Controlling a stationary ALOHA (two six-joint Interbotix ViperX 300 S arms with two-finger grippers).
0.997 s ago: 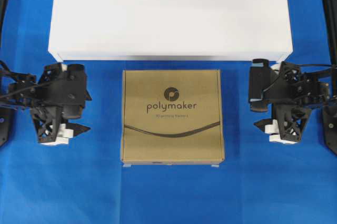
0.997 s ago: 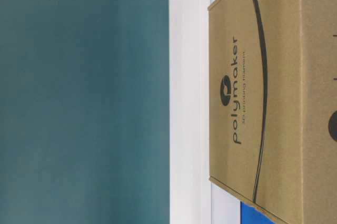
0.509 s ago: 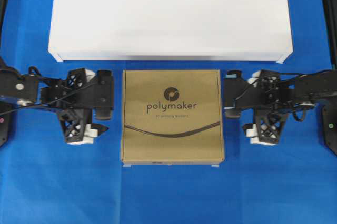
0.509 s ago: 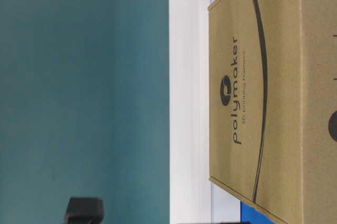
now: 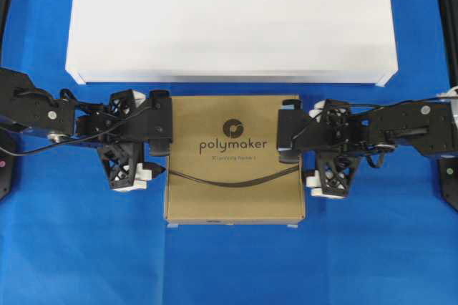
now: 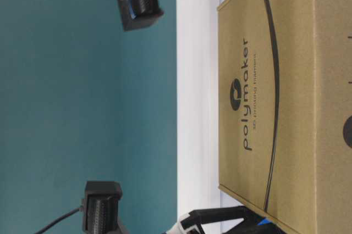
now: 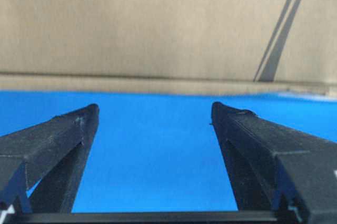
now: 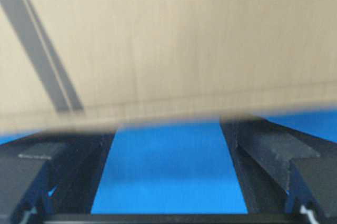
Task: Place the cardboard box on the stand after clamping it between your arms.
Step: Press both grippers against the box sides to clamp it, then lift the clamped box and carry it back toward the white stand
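Box (image 5: 234,158) flat on cloth (image 5: 229,269), just in front of stand (image 5: 230,18), centred on it, narrower than it. Left gripper (image 5: 159,149) at box's left edge, upper half, reaching in from the left; right gripper (image 5: 295,149) at box's right edge, mirrored, reaching in from the right. Box between both, each facing a side wall (image 7: 158,24). Contact with the sides not discernible. Stand behind both arms
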